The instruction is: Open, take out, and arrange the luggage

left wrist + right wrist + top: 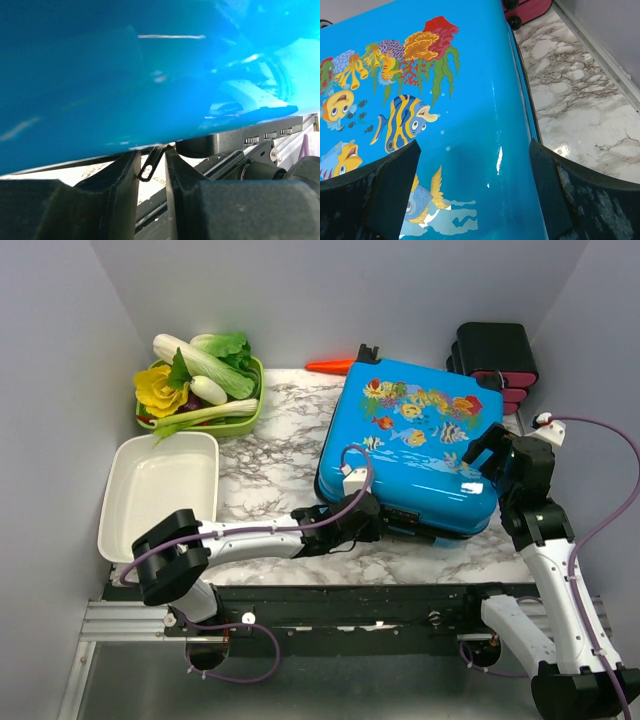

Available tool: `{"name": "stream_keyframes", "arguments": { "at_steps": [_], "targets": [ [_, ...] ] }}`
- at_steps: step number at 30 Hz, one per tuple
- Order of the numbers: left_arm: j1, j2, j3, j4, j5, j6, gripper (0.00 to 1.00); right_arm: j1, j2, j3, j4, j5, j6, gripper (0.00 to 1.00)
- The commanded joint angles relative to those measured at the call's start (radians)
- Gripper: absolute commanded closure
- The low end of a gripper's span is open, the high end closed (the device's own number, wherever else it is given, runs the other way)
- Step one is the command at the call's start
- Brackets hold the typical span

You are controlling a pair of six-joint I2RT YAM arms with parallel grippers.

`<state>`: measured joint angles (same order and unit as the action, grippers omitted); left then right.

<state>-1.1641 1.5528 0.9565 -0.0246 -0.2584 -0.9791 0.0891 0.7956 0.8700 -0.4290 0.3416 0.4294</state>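
The luggage (415, 440) is a bright-blue suitcase with fish prints, lying flat and closed at the right of the marble table. My left gripper (375, 515) is low at its near edge. In the left wrist view the blue shell (125, 75) fills the top, and a black zipper pull (149, 170) hangs slanted between my left gripper's (151, 153) fingers, which stand a narrow gap apart. My right gripper (490, 450) hovers over the lid's right side, and in its own view it (474, 150) is wide open above the printed lid (470, 100).
A green basket (255, 400) of vegetables stands at the back left, with a white tray (160, 490) in front of it. Behind the suitcase are an orange carrot (330, 366) and a black box with pink drawers (495, 355). Walls close in on both sides.
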Motion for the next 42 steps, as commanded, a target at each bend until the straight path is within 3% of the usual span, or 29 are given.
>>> {"name": "stream_keyframes", "arguments": {
  "at_steps": [1,3,12,17,22,25,27,29,30,31,36,37,40,42],
  "targets": [
    [0.017,0.024,0.047,0.098,0.033,0.049,0.81,-0.009,-0.022,-0.019,0.029,-0.013,-0.004,0.02],
    [0.015,0.021,0.060,0.083,0.044,0.074,1.00,-0.009,-0.024,-0.019,0.032,-0.018,-0.007,0.02],
    [-0.008,-0.152,-0.045,-0.083,-0.056,0.099,1.00,-0.008,-0.021,-0.016,0.032,-0.023,-0.041,0.03],
    [-0.009,-0.238,-0.114,-0.311,-0.273,0.008,1.00,-0.009,-0.006,-0.017,0.033,-0.016,-0.066,0.03],
    [0.037,-0.266,-0.121,-0.439,-0.432,-0.084,1.00,-0.008,-0.004,-0.016,0.033,0.020,-0.075,0.03],
    [0.043,-0.289,-0.119,-0.427,-0.444,-0.049,1.00,-0.009,-0.015,-0.008,0.087,-0.135,-0.206,0.06],
    [0.043,-0.315,-0.127,-0.353,-0.389,0.011,1.00,-0.002,-0.036,-0.017,0.137,-0.455,-0.320,0.11],
    [0.043,-0.341,-0.147,-0.299,-0.351,0.040,1.00,0.079,-0.087,-0.038,0.206,-0.619,-0.419,0.12],
    [0.043,-0.349,-0.150,-0.295,-0.334,0.043,1.00,0.133,-0.105,-0.040,0.211,-0.616,-0.467,0.12],
    [0.043,-0.355,-0.156,-0.287,-0.328,0.063,1.00,0.262,-0.131,-0.039,0.193,-0.590,-0.501,0.12],
    [0.049,-0.384,-0.174,-0.250,-0.301,0.114,1.00,0.633,-0.105,-0.074,0.139,-0.411,-0.662,0.14],
    [0.053,-0.387,-0.186,-0.239,-0.283,0.121,1.00,0.755,-0.099,-0.097,0.168,-0.389,-0.690,0.14],
    [0.098,-0.404,-0.232,-0.163,-0.222,0.157,1.00,0.949,-0.072,-0.158,0.196,-0.316,-0.764,0.15],
    [0.124,-0.421,-0.255,-0.100,-0.148,0.180,1.00,1.001,-0.050,-0.181,0.211,-0.383,-0.799,0.16]
  ]
}}
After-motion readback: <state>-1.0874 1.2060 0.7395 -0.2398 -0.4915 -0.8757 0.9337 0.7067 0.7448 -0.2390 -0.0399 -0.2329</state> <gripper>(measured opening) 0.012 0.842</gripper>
